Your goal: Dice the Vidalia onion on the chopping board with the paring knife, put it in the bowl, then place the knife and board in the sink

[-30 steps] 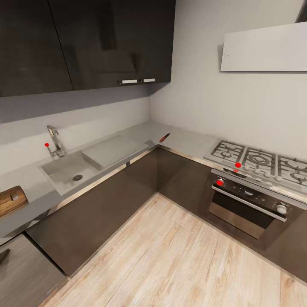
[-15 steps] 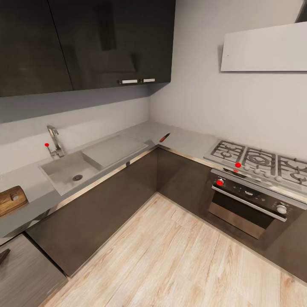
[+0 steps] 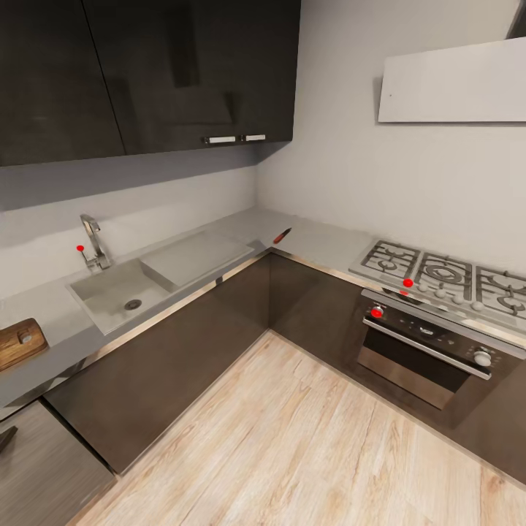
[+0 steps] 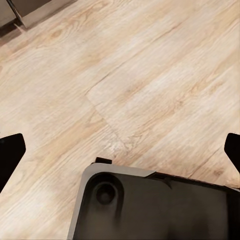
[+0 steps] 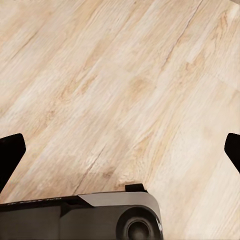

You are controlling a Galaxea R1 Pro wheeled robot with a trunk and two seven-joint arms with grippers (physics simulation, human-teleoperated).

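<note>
The grey steel sink point(image 3: 120, 291), with its chrome tap point(image 3: 93, 241) and flat drainboard point(image 3: 196, 256), is set in the grey L-shaped countertop point(image 3: 321, 245); I see no onion in its basin. At the frame's left edge, one end of the brown chopping board point(image 3: 16, 343) lies on the countertop. The paring knife point(image 3: 282, 235) rests near the counter's inner corner. The bowl is out of view. Over wooden floor, my left gripper point(image 4: 120, 150) is open with its dark fingertips point(image 4: 10, 152) wide apart. My right gripper point(image 5: 120, 150) is open the same way.
A gas hob point(image 3: 446, 274) and oven point(image 3: 431, 351) with red knobs stand at the right. Dark wall cabinets point(image 3: 146, 73) hang above the sink, and a white hood point(image 3: 453, 80) above the hob. Light wooden floor point(image 3: 307, 446) spreads between me and the dark base cabinets point(image 3: 183, 351).
</note>
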